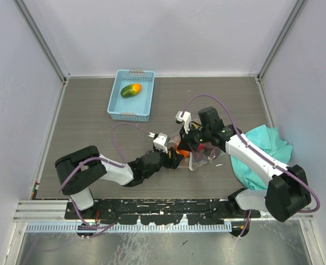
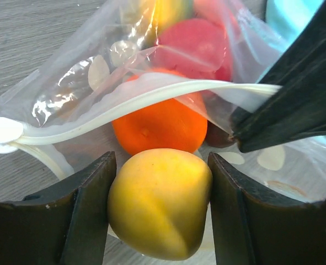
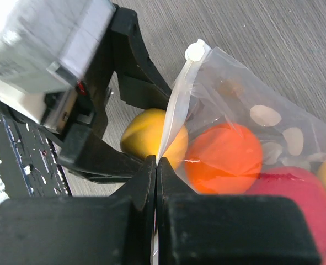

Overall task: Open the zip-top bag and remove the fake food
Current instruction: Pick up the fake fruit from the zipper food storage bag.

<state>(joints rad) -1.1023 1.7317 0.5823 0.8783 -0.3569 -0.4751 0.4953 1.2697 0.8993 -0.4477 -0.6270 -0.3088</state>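
The clear white-dotted zip-top bag point(image 1: 202, 159) lies at the table's middle, its mouth held open. My right gripper point(image 3: 156, 160) is shut on the bag's white zip edge point(image 3: 176, 105), lifting it. My left gripper point(image 2: 161, 160) reaches into the mouth, and its two fingers press both sides of a yellow fake fruit point(image 2: 160, 204). Behind that fruit, inside the bag point(image 2: 85, 83), sit an orange piece point(image 2: 163, 124) and a red one point(image 2: 193, 44). The right wrist view shows the same yellow fruit point(image 3: 143, 135), orange piece point(image 3: 223, 157) and red piece point(image 3: 289, 199).
A light blue basket point(image 1: 128, 115) stands at the back left, holding a green-and-orange fake mango point(image 1: 131, 90). A teal cloth point(image 1: 262, 149) is bunched at the right under the right arm. Grey walls close the table on three sides.
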